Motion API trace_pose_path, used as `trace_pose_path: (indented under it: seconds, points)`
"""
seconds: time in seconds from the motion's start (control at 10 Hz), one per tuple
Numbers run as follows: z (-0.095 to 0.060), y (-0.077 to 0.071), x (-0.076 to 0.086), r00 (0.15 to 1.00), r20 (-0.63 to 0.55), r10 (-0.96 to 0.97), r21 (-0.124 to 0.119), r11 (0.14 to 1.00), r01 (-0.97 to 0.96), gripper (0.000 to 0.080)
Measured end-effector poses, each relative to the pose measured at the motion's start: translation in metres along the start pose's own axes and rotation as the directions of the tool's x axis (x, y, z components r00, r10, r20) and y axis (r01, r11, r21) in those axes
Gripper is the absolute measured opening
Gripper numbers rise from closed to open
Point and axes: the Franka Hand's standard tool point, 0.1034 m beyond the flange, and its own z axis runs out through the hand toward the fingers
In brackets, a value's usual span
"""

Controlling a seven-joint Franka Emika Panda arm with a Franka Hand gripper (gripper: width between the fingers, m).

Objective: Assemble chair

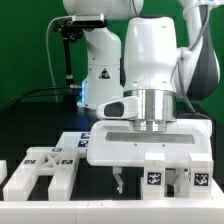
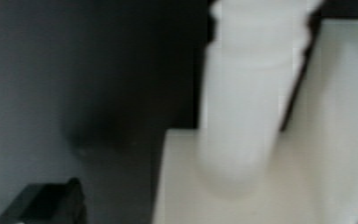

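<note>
Strip (image 1: pixel 110 214) of white runs along the near edge, cut off by the frame; what it belongs to is unclear. Just past it, below the gripper (image 1: pixel 150 184) and to the exterior view's left of it, the panel (image 1: pixel 38 170) lies flat on the dark table (image 1: pixel 97 186). Its slots and tags face up. Its long axis runs away from the lens, slanting toward the gripper, and its near end is just behind the white strip.

In front of the gripper's lower edge sits a post (image 1: pixel 155 176), and a second post (image 1: pixel 201 176) sits to the exterior view's right of it. Each turns a tagged face to the lens. Whether they stand upright or lie end-on cannot be told.

The gripper hangs open with its jaws wide apart. One pale grey finger (image 1: pixel 120 181) shows to the exterior view's left of the post; the other is mostly hidden behind the posts.

The wrist view is badly blurred. A long pale bar (image 2: pixel 256 80) crosses the frame and meets a broader white face (image 2: pixel 229 185); which chair part this is cannot be told. A dark shape (image 2: pixel 43 202) in one corner is unreadable.

Beyond the panel, to the exterior view's left of the gripper, lies the marker board (image 1: pixel 70 140), its far side hidden by the gripper's body. Farthest back, the arm (image 1: pixel 150 60) rises above the gripper and is cropped at the top.
</note>
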Motion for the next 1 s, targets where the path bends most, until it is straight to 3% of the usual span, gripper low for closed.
trace_pose_path:
  seconds: [0.1, 0.3, 0.4, 0.6, 1.0]
  points:
    - [0.000, 0.001, 0.001, 1.000, -0.003, -0.003, -0.001, 1.000, 0.003, 0.0649]
    - [0.001, 0.001, 0.000, 1.000, -0.002, -0.002, -0.001, 1.000, 0.002, 0.0391]
    - [0.001, 0.001, 0.000, 1.000, -0.002, -0.002, -0.001, 1.000, 0.002, 0.0391]
    - [0.001, 0.010, 0.001, 1.000, -0.003, 0.006, -0.013, 1.000, -0.006, 0.0060]
    - [0.001, 0.012, 0.001, 1.000, -0.003, 0.006, -0.015, 1.000, -0.007, 0.0036]
